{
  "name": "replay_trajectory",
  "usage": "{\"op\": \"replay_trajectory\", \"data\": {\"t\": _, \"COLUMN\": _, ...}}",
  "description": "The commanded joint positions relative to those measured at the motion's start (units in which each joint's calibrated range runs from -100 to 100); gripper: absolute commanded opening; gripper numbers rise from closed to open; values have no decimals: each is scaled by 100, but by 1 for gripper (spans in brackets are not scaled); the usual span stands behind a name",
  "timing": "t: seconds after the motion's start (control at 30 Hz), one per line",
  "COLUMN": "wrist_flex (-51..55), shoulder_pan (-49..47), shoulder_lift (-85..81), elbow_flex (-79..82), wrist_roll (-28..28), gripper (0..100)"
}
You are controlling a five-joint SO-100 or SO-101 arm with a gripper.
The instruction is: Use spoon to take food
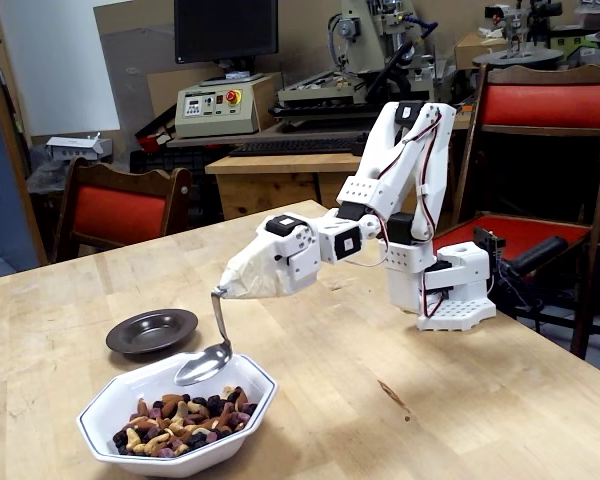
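Spoon poised over the food, nothing scooped yet.
Near the counter's front-left corner, the food (pixel 185 420) fills a white bowl (pixel 248 402); the empty spoon (pixel 204 364) hangs just above it, handle rising into the cloth-wrapped hand (pixel 242 281), evidently clamping it; the arm stretches low leftward from its base.

Single fixed view being provided. Scene being viewed from near tabletop (pixel 400 420) edge, slightly above, facing arm (pixel 400 180) and workshop clutter behind. White bowl (pixel 110 410) being seen closest, at lower left. No second view being shared.
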Motion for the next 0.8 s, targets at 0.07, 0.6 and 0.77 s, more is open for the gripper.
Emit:
{"op": "replay_trajectory", "data": {"t": 0.07, "wrist_flex": -167, "shoulder_pan": 89, "shoulder_lift": -46, "elbow_flex": -377, "wrist_roll": 15, "gripper": 4}}
{"op": "replay_trajectory", "data": {"t": 0.6, "wrist_flex": -175, "shoulder_pan": 608, "shoulder_lift": -98, "elbow_flex": 189, "wrist_roll": 352, "gripper": 4}}
{"op": "replay_trajectory", "data": {"t": 0.77, "wrist_flex": -127, "shoulder_pan": 608, "shoulder_lift": -115, "elbow_flex": 189, "wrist_roll": 230, "gripper": 4}}
